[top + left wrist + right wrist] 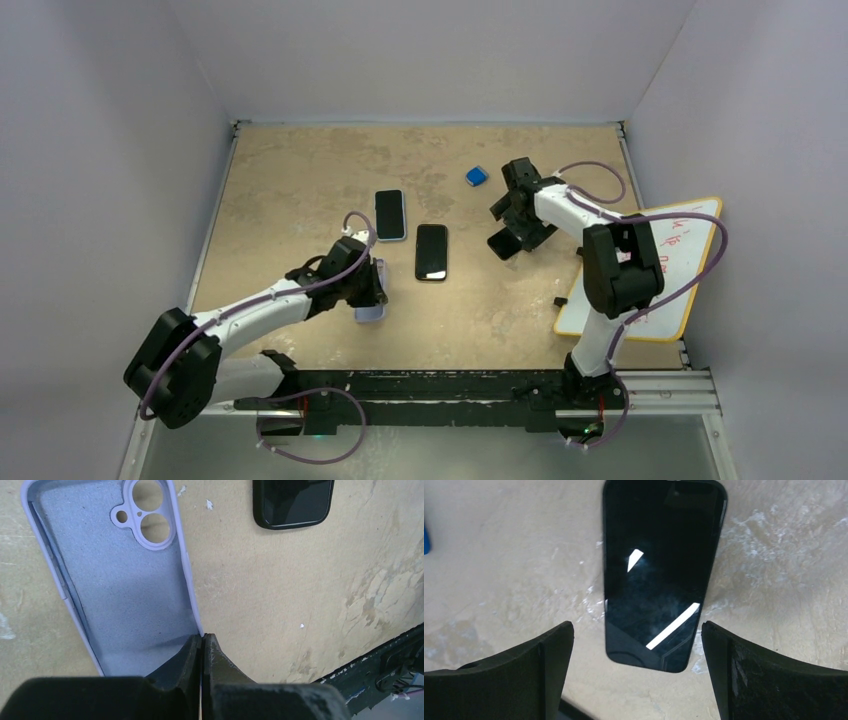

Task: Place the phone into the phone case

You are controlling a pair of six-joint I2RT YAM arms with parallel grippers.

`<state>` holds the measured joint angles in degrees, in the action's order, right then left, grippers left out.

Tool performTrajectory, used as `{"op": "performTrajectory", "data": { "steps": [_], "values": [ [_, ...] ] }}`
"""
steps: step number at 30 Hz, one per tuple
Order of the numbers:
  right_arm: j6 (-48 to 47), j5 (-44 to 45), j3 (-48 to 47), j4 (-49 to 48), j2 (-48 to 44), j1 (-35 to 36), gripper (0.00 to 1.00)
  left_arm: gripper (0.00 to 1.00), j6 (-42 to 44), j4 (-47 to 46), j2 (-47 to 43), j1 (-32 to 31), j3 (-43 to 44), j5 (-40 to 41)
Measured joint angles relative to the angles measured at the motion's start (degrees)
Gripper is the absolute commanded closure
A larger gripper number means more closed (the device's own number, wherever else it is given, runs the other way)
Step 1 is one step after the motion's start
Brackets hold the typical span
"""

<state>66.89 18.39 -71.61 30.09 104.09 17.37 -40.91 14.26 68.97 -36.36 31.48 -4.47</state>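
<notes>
Phone point(664, 570) flat on the desk point(499, 580), directly below the right hand point(636, 630), whose fingers are spread either side of its near end. Its long axis runs straight away from the wrist, so closing would span its width. Left hand point(202, 641), pressed together, pinches one rim of the phone case point(120, 590), well apart to the left.

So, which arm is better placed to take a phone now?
Right. The right pincer stands open over a black phone lying screen-up, its jaws on either side of it. The left pincer is shut on the rim of the lavender phone case, so it is occupied.
</notes>
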Motion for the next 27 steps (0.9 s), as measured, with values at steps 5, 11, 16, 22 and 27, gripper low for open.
{"op": "performTrajectory", "data": {
  "steps": [5, 11, 16, 22, 27],
  "values": [
    [1.3, 0.0, -0.1, 1.6, 1.9, -1.3, 0.04, 1.0, 0.0, -1.2, 1.4, -1.3, 0.0, -0.7],
    [2.9, 0.1, -0.1, 2.5, 2.1, -2.3, 0.06, 0.63, -0.1, -2.9, 2.4, -1.7, 0.1, -1.8],
    [4.0, 0.1, -1.1, 4.0, 2.7, -2.7, 0.07, 0.14, 0.0, -3.5, 1.7, -1.7, 0.3, -2.1],
    [4.9, 0.1, -2.2, 4.5, 3.6, -2.9, 0.1, 0.01, 1.4, -0.4, -2.6, -1.7, 2.5, 1.2],
    [5.4, 0.1, -2.5, 4.5, 4.5, -3.0, 0.14, 0.0, 4.5, 4.4, -5.9, -1.7, 8.4, 8.1]
  ]
}}
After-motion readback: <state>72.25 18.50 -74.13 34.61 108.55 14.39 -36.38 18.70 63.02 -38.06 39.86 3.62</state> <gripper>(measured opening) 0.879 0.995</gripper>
